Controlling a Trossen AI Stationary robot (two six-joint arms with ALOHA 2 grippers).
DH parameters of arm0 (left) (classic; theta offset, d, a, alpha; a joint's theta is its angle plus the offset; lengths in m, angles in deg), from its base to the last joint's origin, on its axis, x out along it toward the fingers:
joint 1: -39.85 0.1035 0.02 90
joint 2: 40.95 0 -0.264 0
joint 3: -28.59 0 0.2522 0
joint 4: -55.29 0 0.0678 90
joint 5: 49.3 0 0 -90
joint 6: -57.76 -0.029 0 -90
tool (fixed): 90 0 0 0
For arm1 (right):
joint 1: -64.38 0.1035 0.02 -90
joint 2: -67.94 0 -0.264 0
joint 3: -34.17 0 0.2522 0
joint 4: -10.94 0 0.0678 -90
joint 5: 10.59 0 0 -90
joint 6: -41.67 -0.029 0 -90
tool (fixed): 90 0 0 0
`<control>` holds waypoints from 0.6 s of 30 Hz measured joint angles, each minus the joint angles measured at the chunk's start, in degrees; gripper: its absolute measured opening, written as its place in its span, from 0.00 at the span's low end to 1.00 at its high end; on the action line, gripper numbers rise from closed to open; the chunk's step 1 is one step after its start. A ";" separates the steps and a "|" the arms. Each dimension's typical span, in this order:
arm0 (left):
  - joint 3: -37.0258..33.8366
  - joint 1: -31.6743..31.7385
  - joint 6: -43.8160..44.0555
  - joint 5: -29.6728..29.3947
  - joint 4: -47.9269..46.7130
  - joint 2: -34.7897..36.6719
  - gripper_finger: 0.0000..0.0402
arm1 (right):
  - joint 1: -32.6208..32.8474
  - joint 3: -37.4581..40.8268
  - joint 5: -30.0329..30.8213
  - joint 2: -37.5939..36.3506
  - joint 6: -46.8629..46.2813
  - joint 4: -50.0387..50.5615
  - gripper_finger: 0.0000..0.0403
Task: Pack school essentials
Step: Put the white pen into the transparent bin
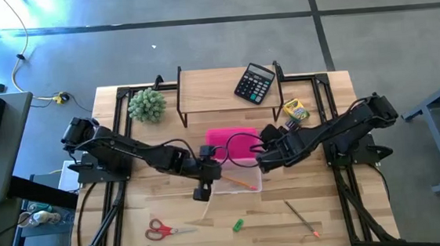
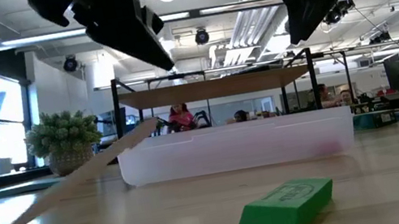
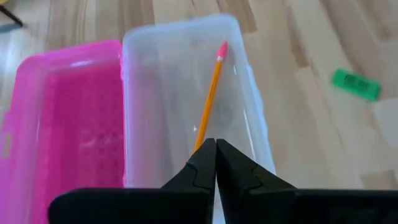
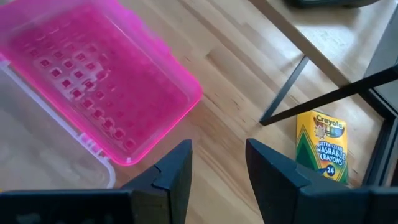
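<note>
Right now I see the left gripper (image 3: 216, 163) hanging over the clear pencil box (image 3: 186, 99), its jaws pressed together on nothing, with 1 orange pencil (image 3: 210, 96) lying inside. My right gripper (image 4: 217, 171) hovers with jaws apart above the pink lid (image 4: 93, 81). Nearby, the crayon box (image 4: 322, 146) lies flat by the shelf leg. Scissors (image 1: 159, 231), a green eraser (image 1: 237, 225) and what looks like another pencil (image 1: 301, 219) lie along the table's front.

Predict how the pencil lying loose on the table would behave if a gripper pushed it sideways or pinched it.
The loose pencil is thin and long, so it would probably roll or pivot when pushed. It lies flat on the table, leaving little height to pinch; fingers might slip. It looks stiff and likely light.
</note>
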 joint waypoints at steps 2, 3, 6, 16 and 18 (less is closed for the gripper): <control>-0.04 -0.04 1.86 -0.35 -2.86 0.61 0.01 | 0.00 0.00 -0.21 0.00 0.02 -0.01 0.35; -0.04 -0.17 2.87 -0.29 -3.77 1.06 0.01 | 0.00 0.00 -0.23 0.00 0.09 0.00 0.35; 0.07 -0.66 5.26 -0.32 -7.06 2.10 0.01 | 0.00 0.00 -0.29 0.00 0.50 -0.04 0.35; 0.04 -1.88 10.79 9.98 -11.71 2.10 0.25 | 0.00 0.00 -0.34 0.00 1.12 -0.28 0.35; 0.04 -2.39 12.75 10.06 -11.72 2.10 0.32 | 0.00 0.00 -0.34 0.00 1.02 -0.29 0.35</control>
